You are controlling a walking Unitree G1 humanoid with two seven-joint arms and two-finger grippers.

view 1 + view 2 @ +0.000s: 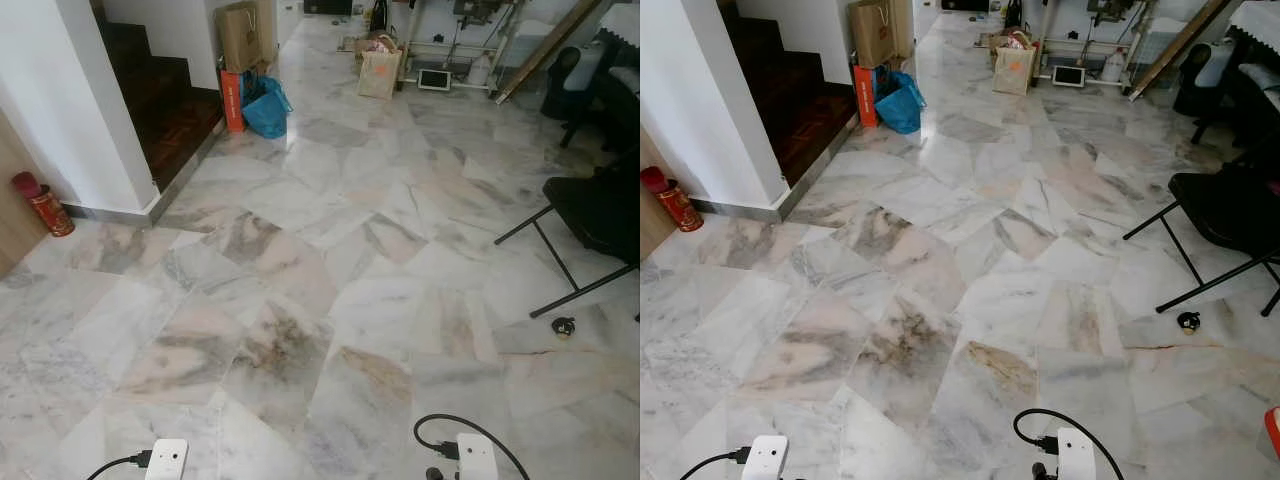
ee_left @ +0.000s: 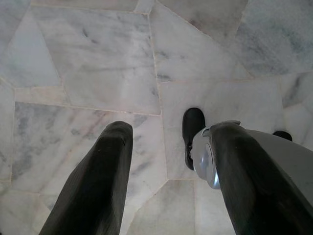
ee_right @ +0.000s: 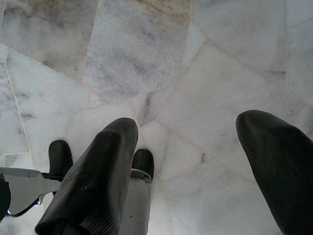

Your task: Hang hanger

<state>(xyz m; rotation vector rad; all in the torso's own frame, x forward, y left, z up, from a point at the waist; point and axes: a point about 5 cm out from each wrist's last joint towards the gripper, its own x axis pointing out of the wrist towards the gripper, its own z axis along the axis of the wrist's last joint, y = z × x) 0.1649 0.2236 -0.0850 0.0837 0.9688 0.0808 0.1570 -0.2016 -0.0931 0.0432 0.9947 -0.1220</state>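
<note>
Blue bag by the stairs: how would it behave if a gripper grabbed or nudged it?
The blue bag looks slumped and creased, so probably floppy, deforming rather than sliding whole. Its glossy surface may be slippery to pinch. It leans by the orange box, so a push might shift that too.

No legible text, brand, number or sign anywhere. Faint vertical markings on the red carton (image 1: 231, 100) at upper left of the frame, beside the blue bag (image 1: 266, 105), too small to read. An orange mark on the paper bag (image 1: 380, 72) at upper centre, blurred beyond reading. Gold patterning on the red cylinder (image 1: 43, 205) at the left edge, by the white wall, not decipherable as letters. Nothing printed on the white wrist housings (image 1: 166, 459) along the bottom edge, nor on the marble floor (image 1: 320, 300).
</note>
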